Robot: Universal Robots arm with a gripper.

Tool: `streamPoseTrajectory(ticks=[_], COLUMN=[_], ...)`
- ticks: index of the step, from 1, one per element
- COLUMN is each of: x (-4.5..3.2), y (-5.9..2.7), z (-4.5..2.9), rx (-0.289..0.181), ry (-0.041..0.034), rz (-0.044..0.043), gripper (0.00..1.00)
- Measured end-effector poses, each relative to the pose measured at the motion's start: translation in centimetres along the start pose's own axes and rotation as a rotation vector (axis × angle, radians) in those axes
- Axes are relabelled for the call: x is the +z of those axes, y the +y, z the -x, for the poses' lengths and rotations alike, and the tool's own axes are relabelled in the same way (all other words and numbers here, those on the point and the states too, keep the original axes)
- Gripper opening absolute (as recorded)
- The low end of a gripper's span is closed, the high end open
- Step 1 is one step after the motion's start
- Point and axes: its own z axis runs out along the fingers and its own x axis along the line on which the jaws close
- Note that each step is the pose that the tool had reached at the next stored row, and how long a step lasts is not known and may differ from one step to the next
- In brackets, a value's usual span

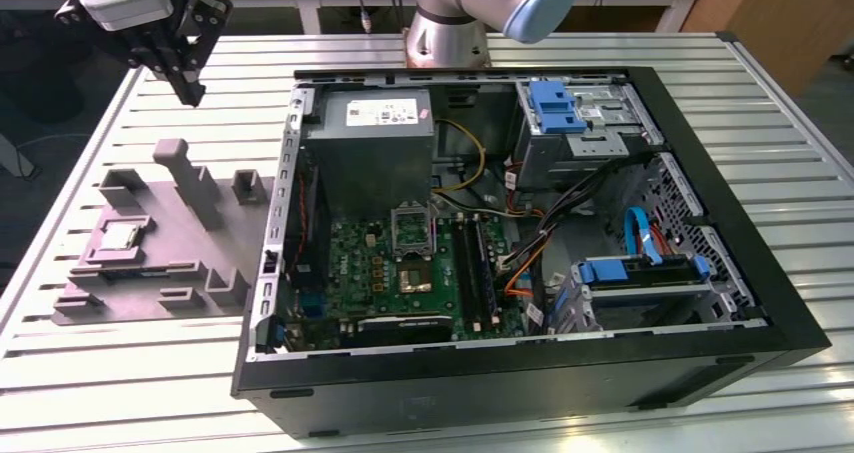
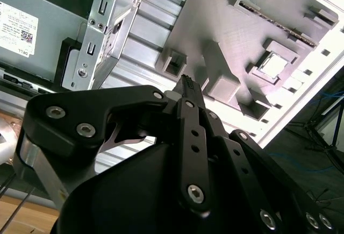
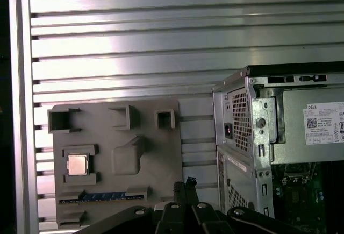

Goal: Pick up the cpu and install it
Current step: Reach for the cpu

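A: The claw (image 1: pixel 194 97) hangs over the slatted table (image 1: pixel 747 73), close to the tray (image 1: pixel 160 273). We see its fingers pressed together, with nothing between them.
B: Where do we find the cpu (image 1: pixel 120 236)?
A: We see it lying flat in a square recess of the tray, well apart from the claw and outside the open computer case (image 1: pixel 534 383).

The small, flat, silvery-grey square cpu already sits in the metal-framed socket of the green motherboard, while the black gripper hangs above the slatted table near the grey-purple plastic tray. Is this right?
Not quite. The exterior view shows the small silvery-grey square cpu lying in a recess of the grey-purple plastic tray, not in the metal-framed socket. The black gripper does hang near that tray.
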Motion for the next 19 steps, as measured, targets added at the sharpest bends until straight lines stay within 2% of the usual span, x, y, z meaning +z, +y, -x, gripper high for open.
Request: streamPoseTrajectory(ticks=[5,13,19], x=[-0.01,-0.01,-0.02], y=[-0.01,-0.10,-0.15], z=[-0.09,-1.34,-1.93], rx=[0.000,0.000,0.000], ry=[0.0001,-0.0001,0.0000], rz=[-0.0001,0.0000,0.0000], gripper=[0.11,0.11,0.11])
